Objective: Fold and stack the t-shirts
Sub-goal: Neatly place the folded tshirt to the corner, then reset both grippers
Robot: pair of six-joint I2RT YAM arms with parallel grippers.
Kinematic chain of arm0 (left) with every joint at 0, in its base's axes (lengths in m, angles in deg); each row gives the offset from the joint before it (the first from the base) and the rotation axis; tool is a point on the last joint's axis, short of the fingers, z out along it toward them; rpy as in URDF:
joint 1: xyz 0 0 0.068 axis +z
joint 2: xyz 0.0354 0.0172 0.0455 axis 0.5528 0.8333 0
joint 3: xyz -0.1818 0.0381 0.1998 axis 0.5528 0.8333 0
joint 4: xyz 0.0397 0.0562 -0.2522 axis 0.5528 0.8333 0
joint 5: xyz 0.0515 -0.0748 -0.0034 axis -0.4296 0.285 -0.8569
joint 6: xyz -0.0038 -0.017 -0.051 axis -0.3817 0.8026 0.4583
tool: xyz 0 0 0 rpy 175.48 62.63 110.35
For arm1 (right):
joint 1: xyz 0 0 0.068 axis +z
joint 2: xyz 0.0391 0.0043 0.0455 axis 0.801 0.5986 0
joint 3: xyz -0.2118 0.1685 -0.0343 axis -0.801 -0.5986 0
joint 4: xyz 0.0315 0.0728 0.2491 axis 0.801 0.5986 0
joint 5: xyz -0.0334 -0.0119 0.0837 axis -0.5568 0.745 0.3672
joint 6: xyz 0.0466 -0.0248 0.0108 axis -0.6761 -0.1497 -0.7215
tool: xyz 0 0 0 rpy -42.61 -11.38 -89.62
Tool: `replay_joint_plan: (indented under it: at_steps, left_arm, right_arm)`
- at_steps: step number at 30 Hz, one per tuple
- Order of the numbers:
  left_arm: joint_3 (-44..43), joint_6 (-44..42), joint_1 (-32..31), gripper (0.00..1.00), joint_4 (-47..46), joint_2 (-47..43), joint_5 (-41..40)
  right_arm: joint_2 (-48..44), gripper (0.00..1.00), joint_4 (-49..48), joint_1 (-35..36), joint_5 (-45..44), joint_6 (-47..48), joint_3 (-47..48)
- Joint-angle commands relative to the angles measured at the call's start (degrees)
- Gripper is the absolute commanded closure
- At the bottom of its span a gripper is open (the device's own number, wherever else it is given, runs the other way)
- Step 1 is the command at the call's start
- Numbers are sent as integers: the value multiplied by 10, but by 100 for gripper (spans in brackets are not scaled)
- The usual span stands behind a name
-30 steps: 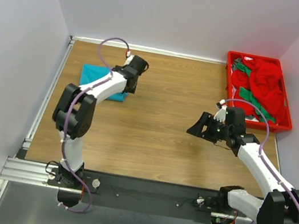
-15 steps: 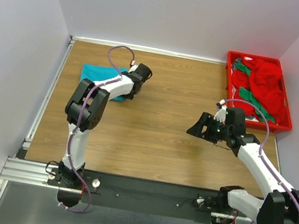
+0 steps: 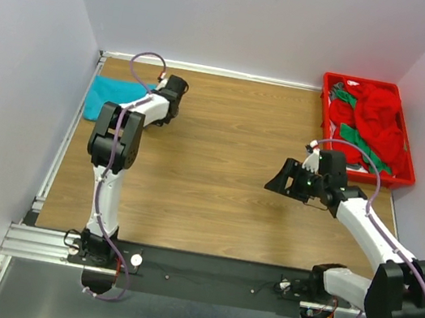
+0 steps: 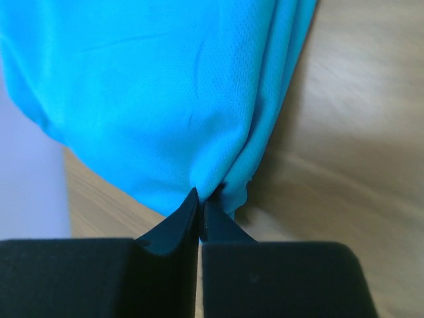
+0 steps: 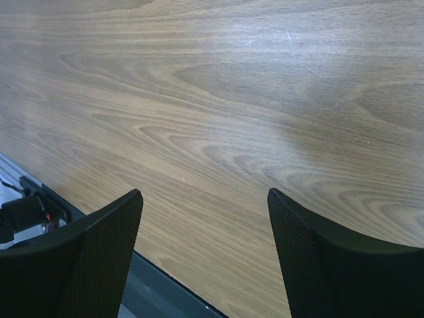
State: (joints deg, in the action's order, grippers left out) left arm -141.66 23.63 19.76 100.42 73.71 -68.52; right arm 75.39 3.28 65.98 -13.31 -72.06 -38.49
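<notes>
Left gripper (image 4: 200,211): fingers pressed together, clamped on the near edge of the teal t-shirt (image 4: 165,99). The left wrist view shows cloth bunched into folds right at the tips, with the rest fanning out ahead across the wood.

The top view puts the teal t-shirt (image 3: 108,96) in the far-left corner of the table (image 3: 227,170), close to the left wall. It lies mostly flat, and its right side is hidden under the left arm. I can't tell whether the pinched edge is lifted off the table.

Right gripper (image 5: 205,202): fingers wide apart and holding nothing, only bare wood grain between them. In the top view it hangs over the right-centre of the table, pointing left, well apart from the teal shirt. I can't tell its height above the surface.

The red tray (image 3: 404,173) sits at the far-right corner. Red t-shirts (image 3: 381,115) are heaped loosely in it, with green t-shirts (image 3: 356,137) mixed in as crumpled strips. I can't count the garments in the heap. The right arm's wrist is near the tray's front-left corner, and I can't tell whether they touch.
</notes>
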Motion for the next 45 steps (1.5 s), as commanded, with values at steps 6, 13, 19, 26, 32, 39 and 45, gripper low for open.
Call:
replay_joint_plan:
  at_steps: [6, 13, 19, 26, 32, 39, 45]
  left_arm:
    - [-31, -62, 33, 78, -38, 38, -80]
    - [12, 10, -7, 39, 16, -51, -78]
    - [73, 89, -90, 39, 12, -272, 30]
    - [219, 144, -141, 38, -37, -619, 123]
    - [236, 129, -140, 14, -7, -881, 67]
    - [238, 103, -141, 3, 9, -1026, 13]
    - [274, 109, -141, 1, -46, -1112, 0]
  right_arm:
    - [17, 17, 15, 3, -1, 5, 25]
    - [-14, 17, 49, 3, -45, 5, 66]
    - [-105, 15, 119, 3, -177, 12, 142]
    - [-231, 3, 170, 3, -349, 61, 223]
    - [-337, 0, 170, 3, -445, 90, 227]
    - [-430, 0, 165, 2, -451, 114, 210]
    - [-469, 0, 163, 3, -469, 100, 192]
